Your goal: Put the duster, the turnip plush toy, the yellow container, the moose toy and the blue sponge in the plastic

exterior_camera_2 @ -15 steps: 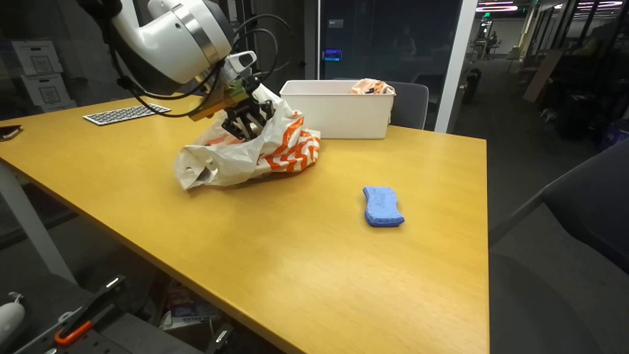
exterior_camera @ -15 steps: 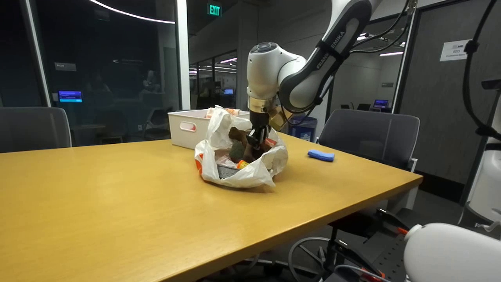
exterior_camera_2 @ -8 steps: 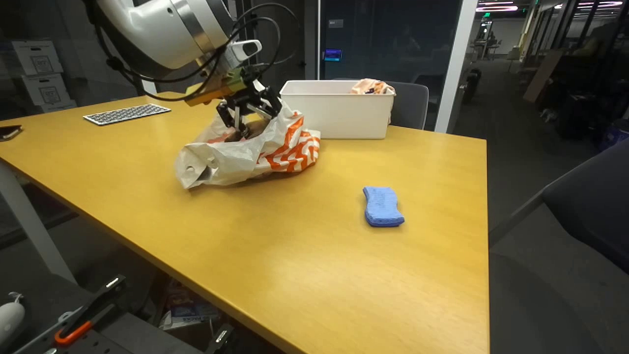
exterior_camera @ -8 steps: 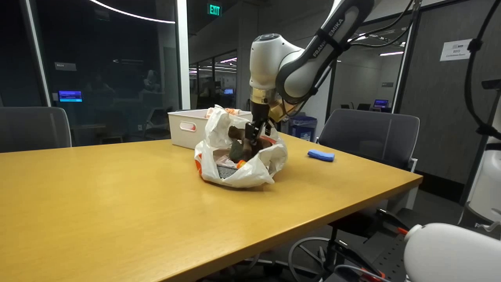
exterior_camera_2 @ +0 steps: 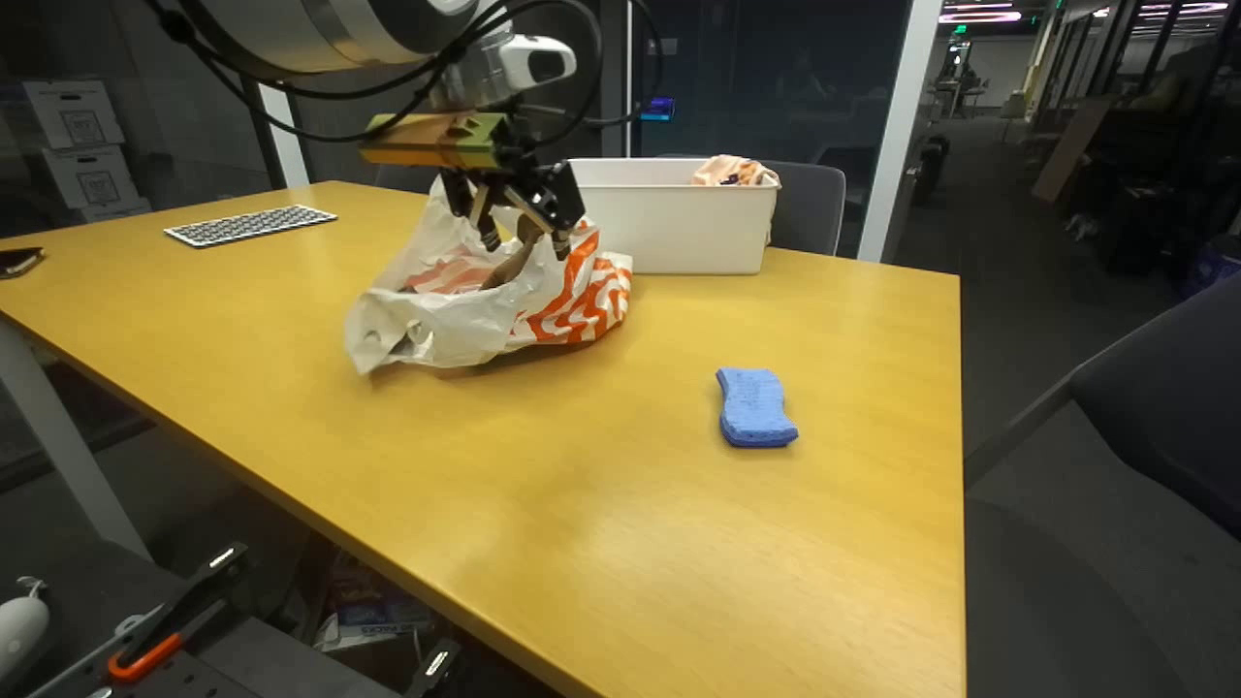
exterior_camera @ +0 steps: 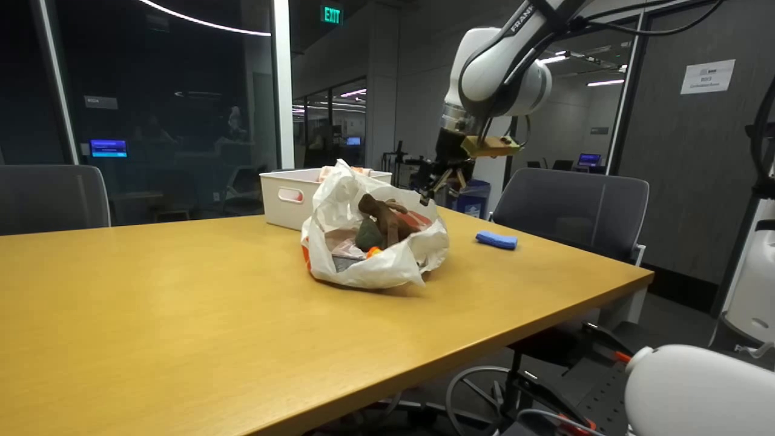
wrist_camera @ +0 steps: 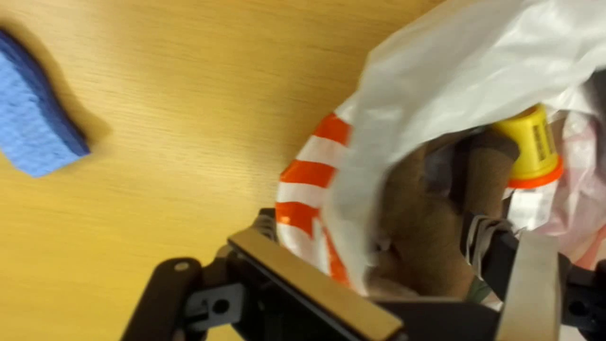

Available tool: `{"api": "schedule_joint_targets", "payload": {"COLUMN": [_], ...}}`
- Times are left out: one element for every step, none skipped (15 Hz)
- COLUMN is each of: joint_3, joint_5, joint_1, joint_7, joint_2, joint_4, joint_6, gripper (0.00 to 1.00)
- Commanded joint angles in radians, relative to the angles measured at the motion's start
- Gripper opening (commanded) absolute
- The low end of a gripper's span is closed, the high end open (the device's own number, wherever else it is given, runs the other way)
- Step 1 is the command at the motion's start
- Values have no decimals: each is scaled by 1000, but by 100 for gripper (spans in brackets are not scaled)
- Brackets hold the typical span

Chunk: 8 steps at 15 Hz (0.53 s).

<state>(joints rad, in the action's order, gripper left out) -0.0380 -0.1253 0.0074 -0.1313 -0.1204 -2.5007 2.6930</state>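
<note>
Wrist view and both exterior views share the wooden table [exterior_camera_2: 582, 533]. White bin [exterior_camera_2: 669, 228] towards the back, and near it the orange-striped plastic bag [exterior_camera_2: 441, 330], mouth gaping. Above hangs the Robotiq gripper [exterior_camera_2: 526, 244], fingers spread wide, holding nothing! Inside the bag lies the brown moose toy [exterior_camera: 387, 217]; I'd call that drop-off done. Out on the table, well apart, sits the blue sponge [exterior_camera_2: 756, 409], likely the last item. Yellow container [wrist_camera: 528, 144]: in the bag. Duster and turnip plush, I can't pick out. Next should be: lift clear of the rim, swing to the sponge, descend, pinch.
</note>
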Motion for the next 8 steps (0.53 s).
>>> {"api": "schedule_joint_targets", "payload": {"joint_3": [102,137,159,172,181,186,177,167], "joint_5": [207,276,294,293,287,279,240,201], "joint_1": [-17,-13,-30,-51,-66,-76,-99,-124], "joint_7": [121,156,160,148,137,133,102,63], "joint_2": [-134,-145,-137,-118,-97,-70,-43,-16], "joint_4": [-69,-69,-60,-49,-42,-36,-31,-25], "joint_6": [20,16,10,8,18,38,57,61], "gripper": [100,100,100,100,100,100,100,100]}}
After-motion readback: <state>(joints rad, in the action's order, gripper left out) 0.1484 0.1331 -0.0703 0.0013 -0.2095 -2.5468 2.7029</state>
